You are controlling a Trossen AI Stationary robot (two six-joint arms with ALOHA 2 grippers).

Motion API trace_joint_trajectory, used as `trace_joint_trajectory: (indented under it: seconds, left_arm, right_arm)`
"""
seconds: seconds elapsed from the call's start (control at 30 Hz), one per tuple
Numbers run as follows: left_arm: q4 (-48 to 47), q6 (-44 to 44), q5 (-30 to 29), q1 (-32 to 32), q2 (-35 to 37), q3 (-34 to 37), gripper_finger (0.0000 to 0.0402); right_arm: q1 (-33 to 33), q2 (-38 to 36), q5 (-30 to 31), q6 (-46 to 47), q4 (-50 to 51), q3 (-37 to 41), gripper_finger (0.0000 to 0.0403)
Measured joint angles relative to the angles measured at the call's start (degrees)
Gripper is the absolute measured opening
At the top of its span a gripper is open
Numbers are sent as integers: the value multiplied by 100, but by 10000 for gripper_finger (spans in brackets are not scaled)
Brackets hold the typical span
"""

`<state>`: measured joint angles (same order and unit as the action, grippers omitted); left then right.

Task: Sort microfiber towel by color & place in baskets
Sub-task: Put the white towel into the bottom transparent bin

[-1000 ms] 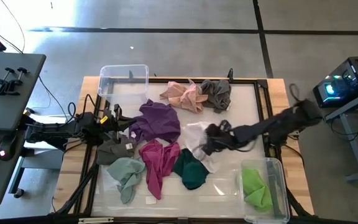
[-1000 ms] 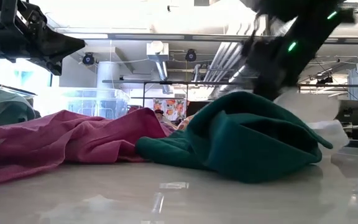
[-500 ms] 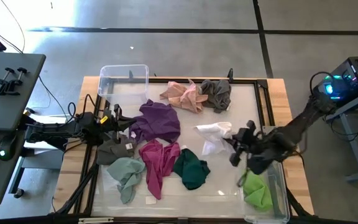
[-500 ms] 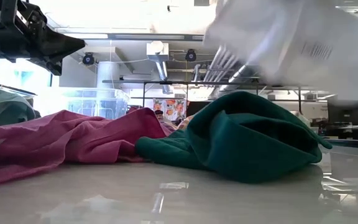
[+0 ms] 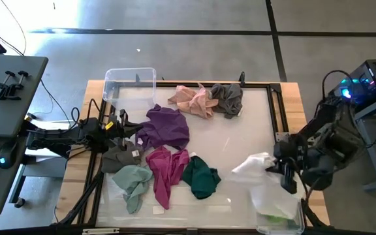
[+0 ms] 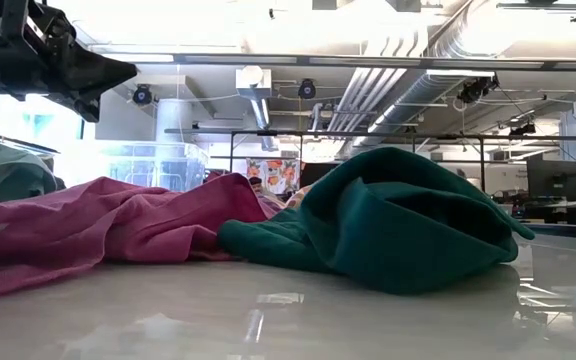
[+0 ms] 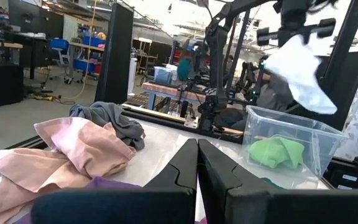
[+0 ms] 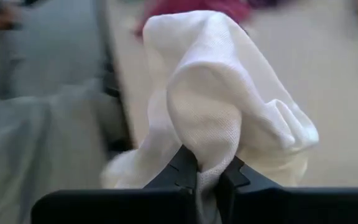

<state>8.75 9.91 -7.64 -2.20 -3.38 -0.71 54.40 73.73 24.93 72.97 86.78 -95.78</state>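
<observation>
step: carry-to-basket; the white towel point(image 5: 258, 171) is lifted clear of the table point(image 5: 240, 137), drop not yet done.
right hand point(image 8: 208, 172): clamped on a fold of white towel, w/ the cloth draped over & past the fingers; in high view it sits at the table's right edge, just beside the larger basket point(image 5: 294, 189).
white towel pos: hangs over the back-left part of larger basket, part of it above the tub, part trailing toward table centre.
larger basket: front-right corner; green towel point(image 7: 276, 151) already inside.
left hand point(image 7: 197, 163): closed, empty, parked at left side of table by the purple towel point(image 5: 165, 127).
small basket point(image 5: 130, 86): back-left corner, looks empty.
left on table: pink-peach, grey, purple, magenta, dark green point(image 6: 408, 220), pale green, dark grey towels — most of job remains imo.
next move needs: shift right hand further over the tub so the trailing end clears the rim, then let go; otherwise cloth prob. drapes on the wall.
</observation>
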Motion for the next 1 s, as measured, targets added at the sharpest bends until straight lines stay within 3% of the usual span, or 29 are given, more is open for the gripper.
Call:
trace_joint_trajectory:
  seconds: [0.1, 0.4, 0.5, 0.7, 0.83, 1.0]
  left_arm:
    - [2, 0, 0, 0, 0, 0, 0]
    - [7, 0, 0, 0, 0, 0, 0]
    - [7, 0, -2, 0, 0, 0, 0]
    - [9, -2, -2, -1, 0, 0, 0]
    - [11, -2, -4, -2, 0, 0, 0]
    - [11, -2, -4, 0, 0, 0, 0]
  right_arm:
    - [165, 89, -351, 1028, 337, 415, 8]
    - [388, 147, -2342, 2000, -478, 2243, 12]
    - [475, 145, -2708, 2325, -697, 2765, 12]
    - [378, 145, -2820, 2102, -2040, 3540, 13]
    - [266, 144, -2622, 2113, -2349, 3875, 18]
    - [67, 143, -2548, 2057, -2789, 4170, 57]
